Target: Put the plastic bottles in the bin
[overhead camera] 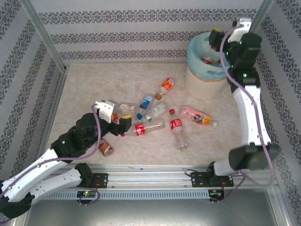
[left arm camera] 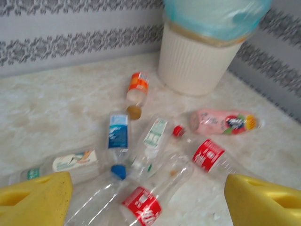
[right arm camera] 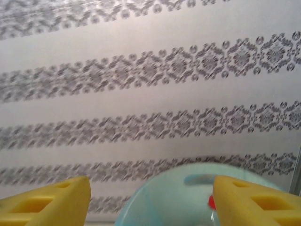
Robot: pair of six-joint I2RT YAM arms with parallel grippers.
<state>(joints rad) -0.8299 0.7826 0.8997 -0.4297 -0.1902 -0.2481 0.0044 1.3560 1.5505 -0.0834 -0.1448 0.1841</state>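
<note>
Several plastic bottles lie scattered mid-table: an orange-labelled one (overhead camera: 167, 84), a blue-labelled one (overhead camera: 146, 102), a pink one (overhead camera: 197, 116) and red-labelled ones (overhead camera: 176, 125). My left gripper (overhead camera: 123, 123) hangs open high over them, and a red-labelled bottle (left arm camera: 141, 205) lies on the table between its yellow fingers (left arm camera: 37, 200), not gripped. The cream bin (overhead camera: 207, 77) with its blue-green liner stands at the back right. My right gripper (overhead camera: 214, 44) is open above the bin's mouth with nothing between its fingers. A red-capped bottle (overhead camera: 207, 60) lies inside the bin.
A brown-labelled bottle (overhead camera: 106, 147) lies near the front edge beside the left arm. Patterned walls close in the back and both sides. The bin's ribbed wall (left arm camera: 193, 61) stands beyond the bottles in the left wrist view, and its liner (right arm camera: 178, 197) lies below the right fingers.
</note>
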